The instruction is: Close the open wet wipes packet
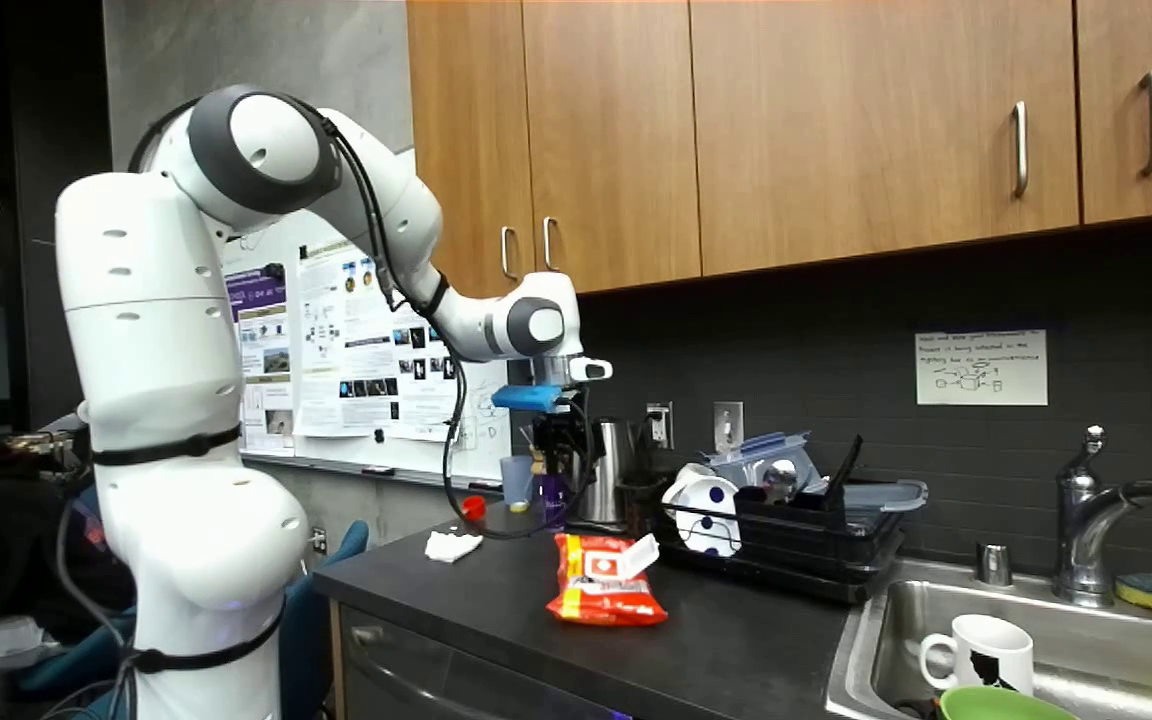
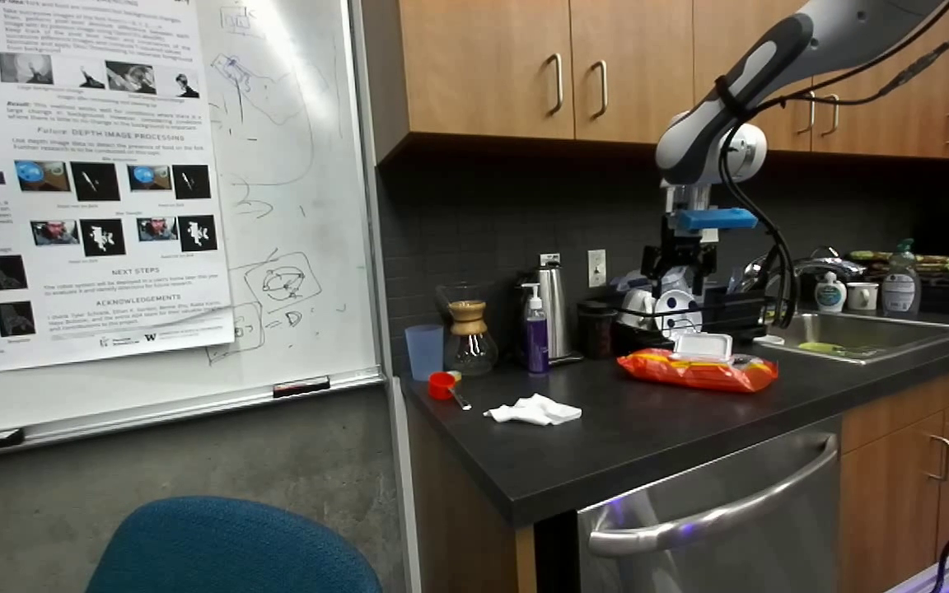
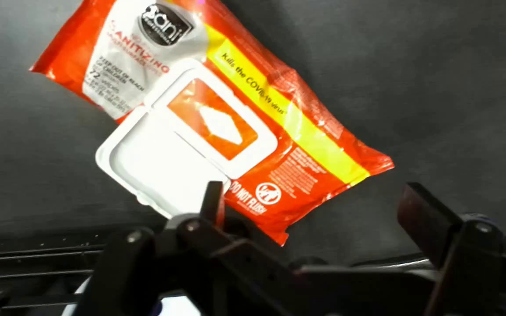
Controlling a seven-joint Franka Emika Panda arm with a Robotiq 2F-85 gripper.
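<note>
"Count on your feed?"

"I see one oblong orange-red plastic wipes packet [image 3: 255,85] on the flat dark countertop [image 3: 411,87], its one rectangular white plastic lid [image 3: 160,158] open."

"And the grip?"

"I hold one black gripper [image 3: 314,197] above the countertop, two fingers [image 3: 426,219] apart."
</note>
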